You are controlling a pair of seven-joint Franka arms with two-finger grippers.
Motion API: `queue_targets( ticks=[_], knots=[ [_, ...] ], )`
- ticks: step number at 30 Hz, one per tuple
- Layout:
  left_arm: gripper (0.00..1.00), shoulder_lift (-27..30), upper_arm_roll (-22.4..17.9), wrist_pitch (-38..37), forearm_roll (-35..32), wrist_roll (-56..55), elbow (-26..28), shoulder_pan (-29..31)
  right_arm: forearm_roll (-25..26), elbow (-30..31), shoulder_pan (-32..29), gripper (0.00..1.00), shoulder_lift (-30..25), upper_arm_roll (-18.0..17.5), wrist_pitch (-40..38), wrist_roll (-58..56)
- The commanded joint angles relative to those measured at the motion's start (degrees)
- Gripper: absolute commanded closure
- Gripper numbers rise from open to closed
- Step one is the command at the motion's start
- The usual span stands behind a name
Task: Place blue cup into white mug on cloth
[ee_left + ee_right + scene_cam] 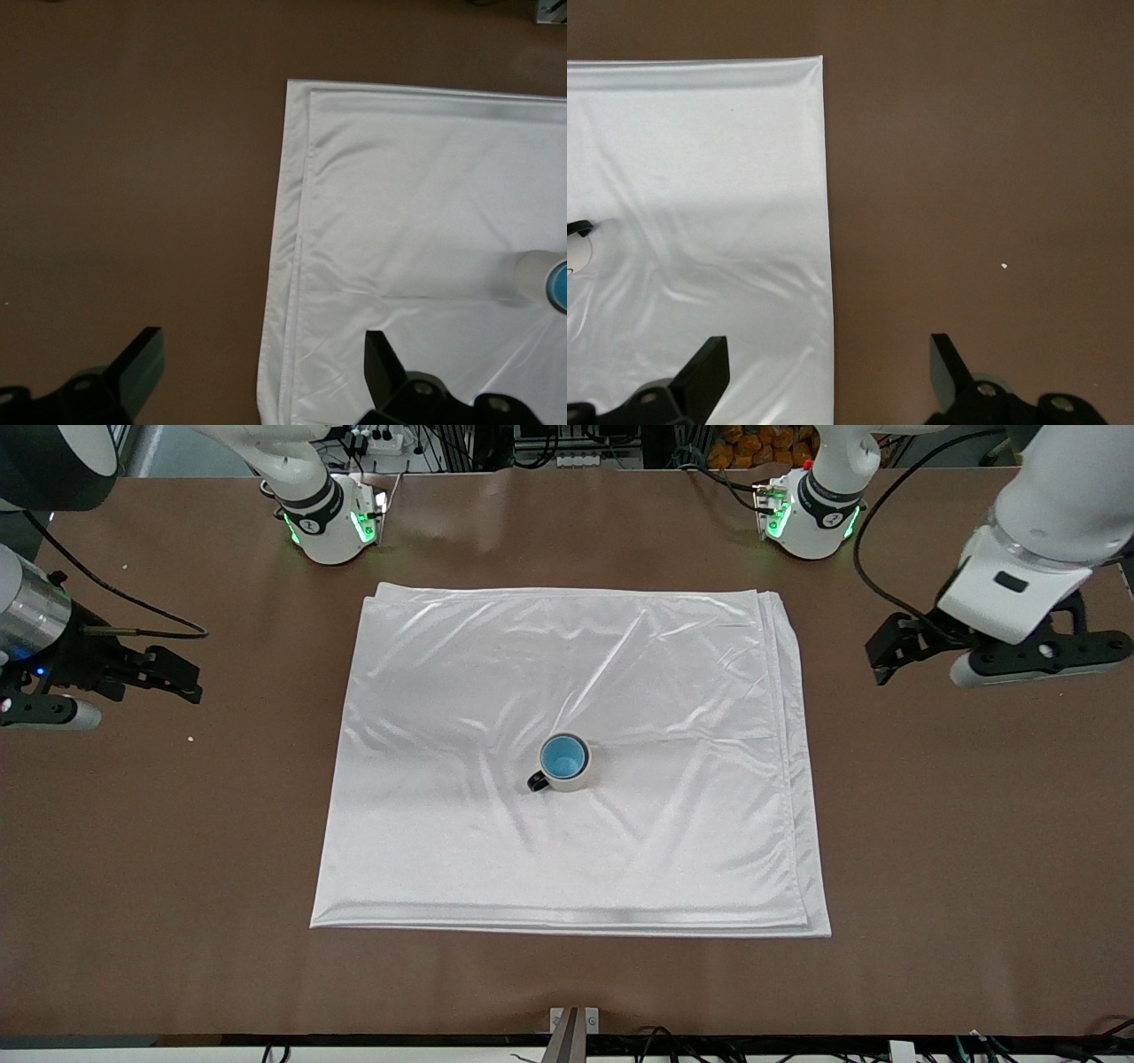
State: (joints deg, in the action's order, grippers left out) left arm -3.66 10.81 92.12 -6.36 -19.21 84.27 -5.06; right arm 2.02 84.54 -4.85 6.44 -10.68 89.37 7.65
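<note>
Blue cup (pixel 563 756) sits in white mug (pixel 567 764), mid cloth (pixel 443 691). I've left gripper (pixel 886 657) and right gripper (pixel 182 677) released, both off-cloth; nothing between fingers.

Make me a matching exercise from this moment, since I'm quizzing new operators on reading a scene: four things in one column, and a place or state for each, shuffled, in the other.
Things:
1. blue cup
2. white mug
3. left gripper
4. right gripper

Places or states:
A. open, over bare table off the cloth's edge at the right arm's end
B. standing upright on the cloth
C. nested inside the mug
D. open, over bare table off the cloth's edge at the left arm's end

Pairs: 1-C, 2-B, 3-D, 4-A
</note>
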Motion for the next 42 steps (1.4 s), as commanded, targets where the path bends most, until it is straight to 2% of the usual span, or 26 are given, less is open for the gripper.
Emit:
queue_targets(
  ticks=[1, 7, 15, 20, 22, 27, 34, 42],
  knots=[
    [0.00, 1.55, 0.53, -0.37, 1.44, 8.12, 1.78, 5.31, 0.70, -1.57, -0.59, 0.00, 0.86, -0.13, -0.24, -5.00],
    [0.00, 1.55, 0.44, -0.37, 1.88, 10.24, 1.86, 7.60, 1.14, -1.57, -0.95, 0.00, 0.86, -0.21, -0.24, -5.89],
    [0.00, 1.55, 0.44, -0.37, 1.88, 10.33, 1.86, 7.69, 0.70, -1.57, -1.83, 0.00, 0.86, 0.22, -0.16, -6.24],
    [0.00, 1.55, 0.35, -0.02, 3.62, 11.99, 2.21, 9.62, 0.26, -1.57, 1.86, 0.00, 0.68, 5.14, -0.07, -6.24],
    [0.00, 1.55, -0.08, 0.16, 5.12, 13.23, 2.48, 9.45, -0.17, -1.57, 2.57, 0.00, 0.68, 6.02, -0.07, -6.59],
    [0.00, 1.81, -0.70, 0.34, 5.30, 13.58, 3.01, 9.19, -1.93, -1.57, 2.57, 0.00, 0.68, 6.03, 0.19, -6.68],
    [0.00, 2.25, -6.32, 1.21, 7.06, 15.86, 3.80, 6.64, -2.02, -1.57, 2.40, 0.00, 0.77, 6.03, 0.99, -6.77],
    [0.00, 2.26, -6.59, 1.13, 6.62, 15.87, 4.06, 6.73, -1.85, -1.57, 2.13, 0.00, 0.86, 6.11, 0.99, -6.77]
  ],
)
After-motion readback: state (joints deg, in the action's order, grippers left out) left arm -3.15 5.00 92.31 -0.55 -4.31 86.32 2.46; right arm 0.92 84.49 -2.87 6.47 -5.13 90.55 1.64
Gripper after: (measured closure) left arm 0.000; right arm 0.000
